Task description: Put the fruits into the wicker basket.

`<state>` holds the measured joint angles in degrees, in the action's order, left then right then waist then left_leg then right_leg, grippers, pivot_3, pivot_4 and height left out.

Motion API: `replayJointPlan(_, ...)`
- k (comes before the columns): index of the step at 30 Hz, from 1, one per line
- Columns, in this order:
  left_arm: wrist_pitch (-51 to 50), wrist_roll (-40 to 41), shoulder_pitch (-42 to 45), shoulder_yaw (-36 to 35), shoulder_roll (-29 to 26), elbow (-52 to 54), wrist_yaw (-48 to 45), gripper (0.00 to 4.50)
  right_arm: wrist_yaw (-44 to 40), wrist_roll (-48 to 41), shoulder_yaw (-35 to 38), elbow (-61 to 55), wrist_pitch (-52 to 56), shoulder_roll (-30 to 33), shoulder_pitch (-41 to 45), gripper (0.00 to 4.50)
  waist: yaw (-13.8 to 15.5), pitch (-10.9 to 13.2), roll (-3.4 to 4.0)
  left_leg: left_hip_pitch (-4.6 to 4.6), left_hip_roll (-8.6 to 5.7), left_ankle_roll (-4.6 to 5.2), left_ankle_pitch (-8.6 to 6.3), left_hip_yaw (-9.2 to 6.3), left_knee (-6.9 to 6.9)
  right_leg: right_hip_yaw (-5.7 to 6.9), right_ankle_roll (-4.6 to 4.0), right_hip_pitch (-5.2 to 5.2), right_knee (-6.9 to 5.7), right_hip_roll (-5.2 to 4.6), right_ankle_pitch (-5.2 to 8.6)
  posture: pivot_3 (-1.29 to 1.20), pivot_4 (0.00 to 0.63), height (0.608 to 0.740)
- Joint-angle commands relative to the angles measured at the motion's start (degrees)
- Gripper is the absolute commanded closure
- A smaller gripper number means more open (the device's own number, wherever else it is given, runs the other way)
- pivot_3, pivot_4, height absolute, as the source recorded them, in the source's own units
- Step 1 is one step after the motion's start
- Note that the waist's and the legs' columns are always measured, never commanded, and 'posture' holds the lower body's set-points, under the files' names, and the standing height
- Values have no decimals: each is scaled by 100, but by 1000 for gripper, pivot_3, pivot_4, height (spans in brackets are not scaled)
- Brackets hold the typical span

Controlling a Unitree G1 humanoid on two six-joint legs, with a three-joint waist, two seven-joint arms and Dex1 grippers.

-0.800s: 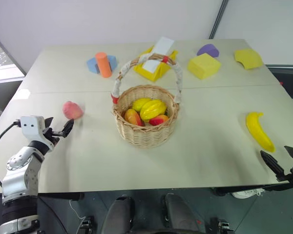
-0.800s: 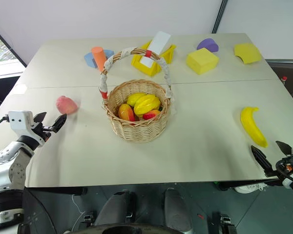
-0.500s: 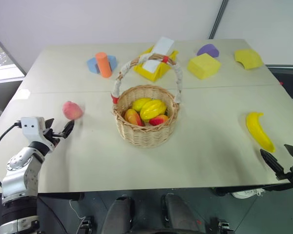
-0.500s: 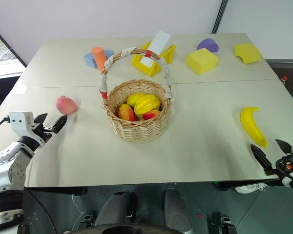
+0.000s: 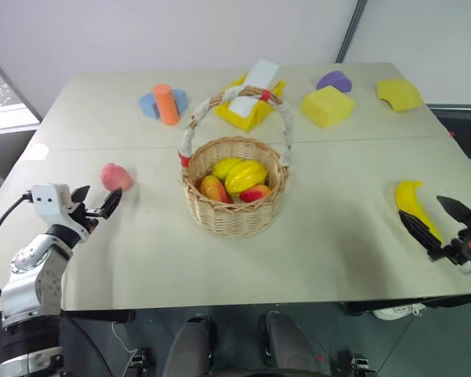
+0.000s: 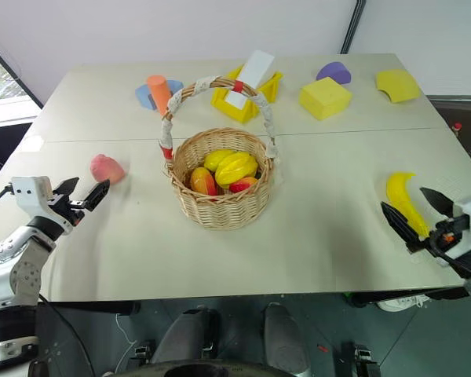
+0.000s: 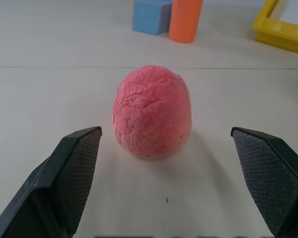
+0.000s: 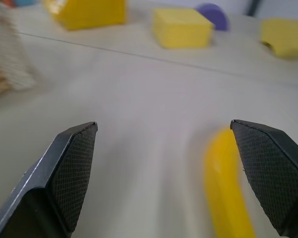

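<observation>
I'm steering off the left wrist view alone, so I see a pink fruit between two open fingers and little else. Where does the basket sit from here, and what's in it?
Observer: The wicker basket stands mid-table, to the robot's right of the pink fruit. It already holds several yellow and orange-red fruits.
Operator: Anything left outside apart from mine?
Observer: Yes, a yellow banana lies near the table's right edge.
Operator: Is the other arm on it?
Observer: The right gripper is open, up above the banana, with nothing between its fingers.
Operator: And mine?
Observer: The left gripper is open, just short of the pink fruit.
</observation>
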<state>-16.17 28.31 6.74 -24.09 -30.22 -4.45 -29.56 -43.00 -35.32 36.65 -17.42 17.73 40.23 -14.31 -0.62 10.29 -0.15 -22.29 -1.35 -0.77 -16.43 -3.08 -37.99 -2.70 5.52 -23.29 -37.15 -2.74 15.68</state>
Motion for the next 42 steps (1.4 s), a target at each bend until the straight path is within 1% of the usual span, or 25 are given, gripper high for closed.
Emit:
replayJointPlan(1, -113, 146, 188, -8, -82, 408, -67, 0, -103, -441, -124, -821, 381, 190, 24, 27, 7, 0, 0, 0, 0, 0, 0, 0, 0, 0, 0, 0, 0, 0, 0, 0, 150, 740)
replayJointPlan(3, -195, 152, 249, 33, -100, 457, -93, 0, -122, -516, -188, -1013, 498, 230, 32, 27, 13, -2, -4, -1, 0, 0, 0, -1, -2, 1, 0, 1, 0, 0, 0, 0, 150, 740)
replayJointPlan(5, -387, 40, 468, 82, -139, 405, 114, 0, -62, -850, -473, -1583, 772, 349, 248, 27, 8, -3, -5, -1, -1, 0, 0, -1, -2, 2, 0, 4, 1, 0, 0, 0, 150, 740)
replayJointPlan(7, -613, -249, 712, 194, -218, 388, 493, 0, 128, -1203, -916, -2140, 1046, 400, 655, 27, -22, -2, -6, 0, -1, 0, 0, -1, -3, 2, 1, 2, -1, 1, 0, 0, 150, 740)
replayJointPlan(9, -857, -472, 900, 322, -280, 394, 761, 0, 334, -1343, -1347, -2465, 1234, 404, 1066, 27, -33, -3, -8, 2, 4, -1, 1, -3, -5, 2, 1, 1, -6, 11, 0, 0, 150, 740)
replayJointPlan(13, -1360, -784, 1215, 597, -322, 486, 1150, 0, 669, -1520, -1976, -2736, 1512, 357, 1852, 27, -8, -3, -12, 2, 3, -1, 1, -7, -5, 5, 1, 1, -7, 13, 0, 0, 150, 740)
replayJointPlan(16, -1710, -1001, 1263, 772, -392, 579, 1319, 0, 650, -1639, -2143, -2812, 1625, 446, 2126, 27, 14, -3, -17, -8, -4, -1, 1, -9, -6, 7, 1, -6, -5, 5, 0, 0, 150, 740)
replayJointPlan(19, -2044, -994, 1335, 728, -348, 634, 1475, 0, 498, -1721, -2162, -2823, 1607, 508, 2213, 27, 13, -2, -22, -11, -5, -1, 1, -14, -5, 10, 1, -7, -2, 2, 0, 0, 150, 740)
replayJointPlan(22, -2171, -1043, 1433, 782, -355, 588, 1491, 0, 256, -1603, -2129, -2711, 1420, 472, 2064, 27, 10, -2, -22, -11, -5, -1, 1, -15, -5, 10, 1, -6, -2, 1, 0, 0, 150, 740)
replayJointPlan(26, -2140, -1227, 1661, 966, -317, 252, 1477, 0, 12, -1262, -2221, -2594, 1110, 378, 1744, 27, 14, -4, -25, -11, -6, -1, 1, -15, -6, 12, 1, -5, -2, 1, 0, 0, 150, 740)
replayJointPlan(29, -2005, -1393, 1936, 1082, -279, -217, 1509, 0, -52, -1059, -2333, -2653, 926, 277, 1547, 27, -1, -4, -26, -10, -6, -1, 1, -16, -5, 13, 1, -6, -4, 3, 0, 0, 150, 740)
replayJointPlan(34, -2134, -1530, 2244, 1159, -209, -704, 1590, 0, 62, -896, -2463, -2700, 835, 178, 1580, 27, -7, -5, -27, -10, -5, -4, 3, -16, -6, 12, 1, -9, -7, 6, 0, 0, 150, 740)
replayJointPlan(36, -2067, -1510, 2280, 1103, -172, -762, 1566, 559, 105, -861, -2512, -2724, 840, 154, 1590, 0, 2, -5, -27, -10, -5, -4, 3, -16, -6, 12, 1, -9, -7, 5, 0, 0, 150, 740)
replayJointPlan(37, -2047, -1519, 2283, 1095, -171, -767, 1544, 917, 130, -850, -2539, -2738, 850, 144, 1604, 0, 5, -5, -27, -10, -5, -4, 3, -16, -6, 12, 1, -9, -7, 4, 0, 0, 150, 740)
replayJointPlan(39, -2083, -1558, 2260, 1098, -199, -742, 1526, 1879, 171, -847, -2575, -2753, 868, 136, 1634, 0, 6, -5, -27, -10, -6, -4, 3, -16, -6, 12, 1, -9, -7, 2, 0, 0, 150, 740)
replayJointPlan(40, -2127, -1604, 2216, 1109, -257, -688, 1525, 2236, 192, -851, -2584, -2754, 881, 137, 1664, 0, 6, -5, -27, -10, -5, -4, 3, -16, -6, 12, 1, -9, -7, 2, 0, 0, 150, 740)
replayJointPlan(41, -2183, -1605, 2140, 1070, -337, -585, 1494, 2370, 213, -857, -2584, -2730, 895, 142, 1722, 0, 2, -5, -27, -10, -6, -4, 3, -16, -6, 12, 1, -8, -7, 2, 0, 0, 150, 740)
replayJointPlan(42, -2218, -1592, 2049, 1019, -423, -468, 1448, 2370, 229, -859, -2581, -2701, 907, 149, 1777, 0, -23, -5, -27, -10, -6, -4, 3, -16, -6, 12, 1, -9, -7, 1, 0, 0, 150, 740)
